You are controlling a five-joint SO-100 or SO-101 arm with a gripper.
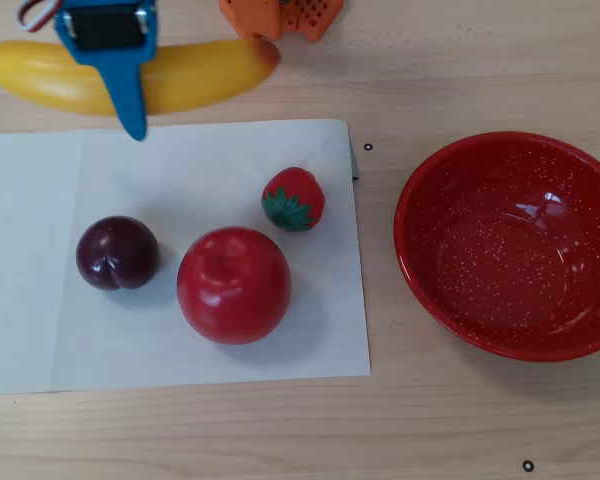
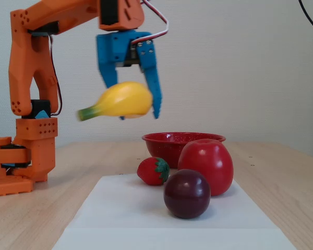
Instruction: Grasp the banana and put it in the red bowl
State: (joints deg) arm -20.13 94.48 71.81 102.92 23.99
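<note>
The yellow banana [image 1: 195, 75] [image 2: 122, 100] hangs in the air, held by my blue gripper [image 1: 130, 105] [image 2: 133, 107], which is shut on its middle. In the fixed view it is well above the table, green stem to the left. In the overhead view it lies across the top left, partly hidden by the gripper. The red bowl [image 1: 420, 260] [image 2: 161, 139] stands empty on the table, at the right in the overhead view and behind the fruit in the fixed view, apart from the gripper.
A white paper sheet [image 1: 40, 260] [image 2: 120, 208] holds a red apple [image 1: 233, 284] [image 2: 208, 161], a dark plum [image 1: 116, 252] [image 2: 187, 193] and a strawberry [image 1: 294, 198] [image 2: 152, 171]. The orange arm base [image 2: 21, 156] stands at the left in the fixed view.
</note>
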